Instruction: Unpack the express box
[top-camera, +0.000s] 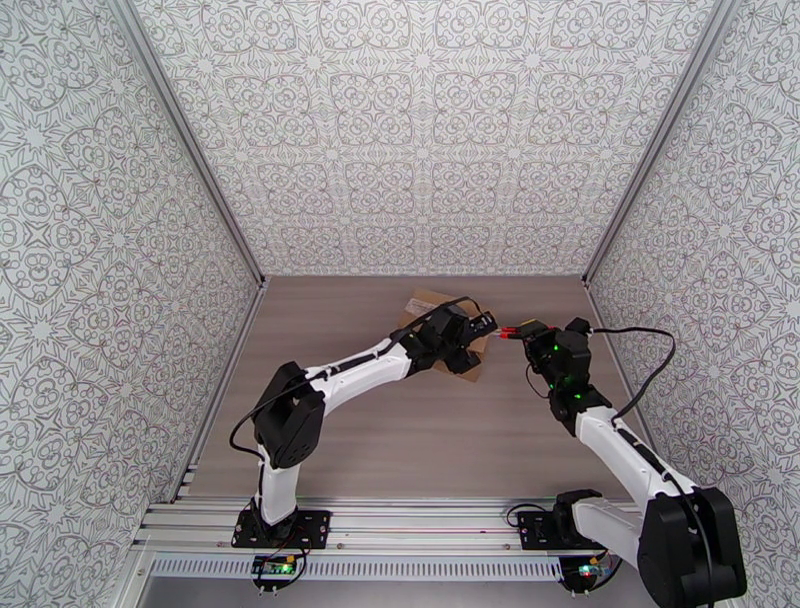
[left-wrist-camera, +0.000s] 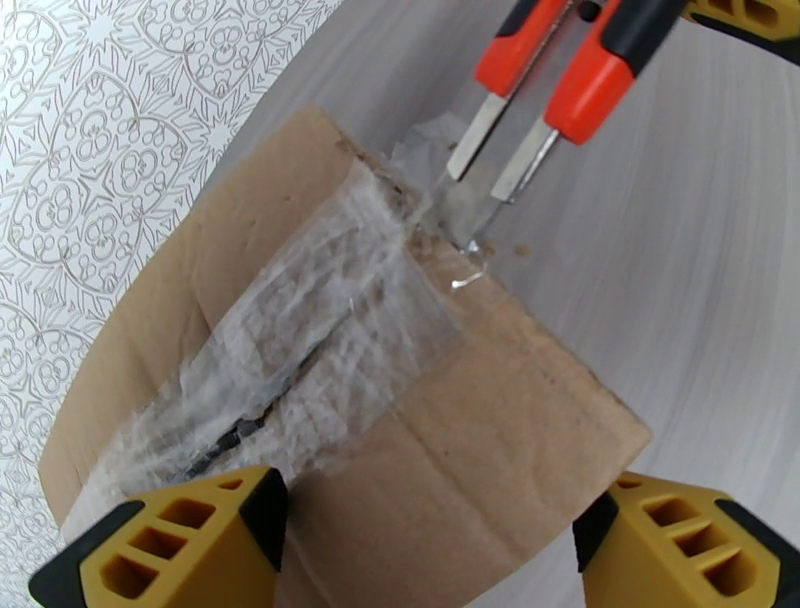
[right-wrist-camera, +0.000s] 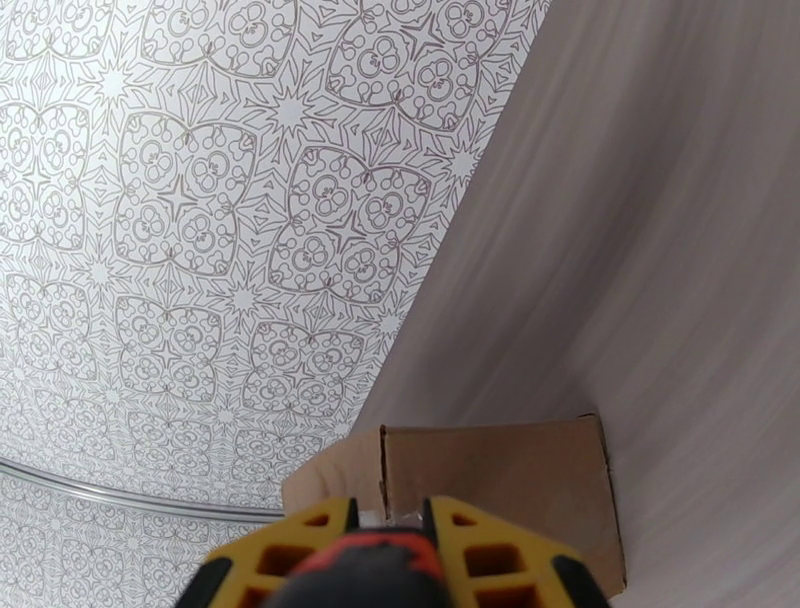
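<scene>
The express box (top-camera: 425, 303) is a brown cardboard carton lying on the table at the back middle, half hidden under my left arm. Crumpled clear tape (left-wrist-camera: 330, 300) runs along its top seam. My left gripper (left-wrist-camera: 430, 500) is open wide, its yellow fingers (left-wrist-camera: 180, 545) straddling the near end of the box (left-wrist-camera: 480, 420). My right gripper (right-wrist-camera: 390, 515) is shut on a red-and-black utility knife (right-wrist-camera: 365, 570). The knife (left-wrist-camera: 540, 90) reaches in from the right side, and its blade (left-wrist-camera: 468, 205) touches the taped right edge. Both grippers (top-camera: 478, 330) (top-camera: 518, 332) meet at the box's right end.
Patterned walls (top-camera: 420, 130) close in the table on three sides, with the back wall just behind the box. Bare wood tabletop (top-camera: 420, 440) lies between the box and the arm bases. Small cardboard crumbs (left-wrist-camera: 520, 248) lie by the blade.
</scene>
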